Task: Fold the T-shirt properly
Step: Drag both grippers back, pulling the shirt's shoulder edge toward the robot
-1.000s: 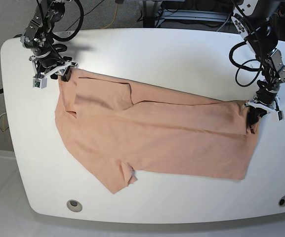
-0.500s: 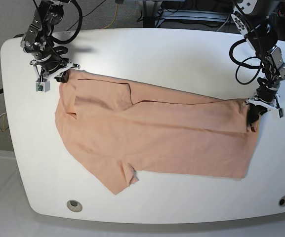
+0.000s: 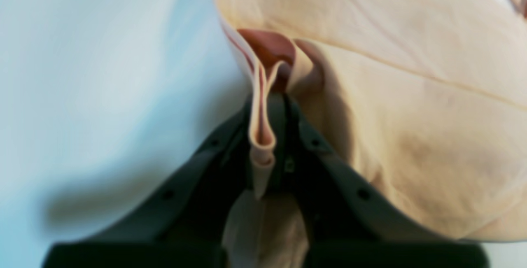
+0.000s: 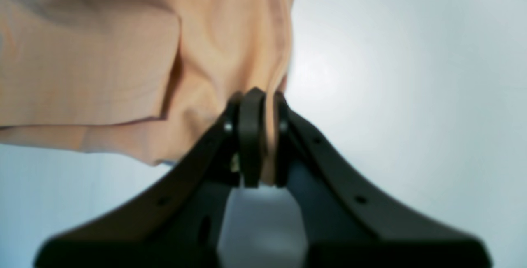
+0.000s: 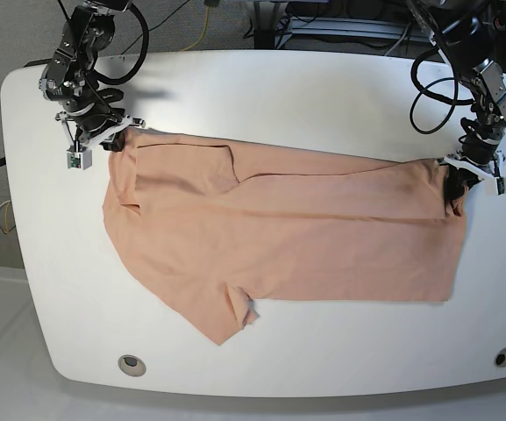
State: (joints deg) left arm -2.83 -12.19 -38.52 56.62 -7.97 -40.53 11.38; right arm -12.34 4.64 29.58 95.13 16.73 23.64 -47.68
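Base view alone shows the whole T-shirt (image 5: 279,237) spread on the desk (image 5: 305,96). Wrist views show cloth pinched between the pressed-together jaws of the left tool (image 3: 269,136) and the right tool (image 4: 259,136).

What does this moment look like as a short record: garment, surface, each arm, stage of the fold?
garment: T-shirt, salmon pink, spread flat across most of the table's width
surface: white table
visible sleeve: near the front edge, sticking out toward the camera
left gripper: jaws shut on a doubled fold of the shirt's edge, at the far corner on the base view's right
right gripper: jaws shut on the shirt's edge, at the far corner on the base view's left
stage: both far corners pinched, no large fold laid over yet
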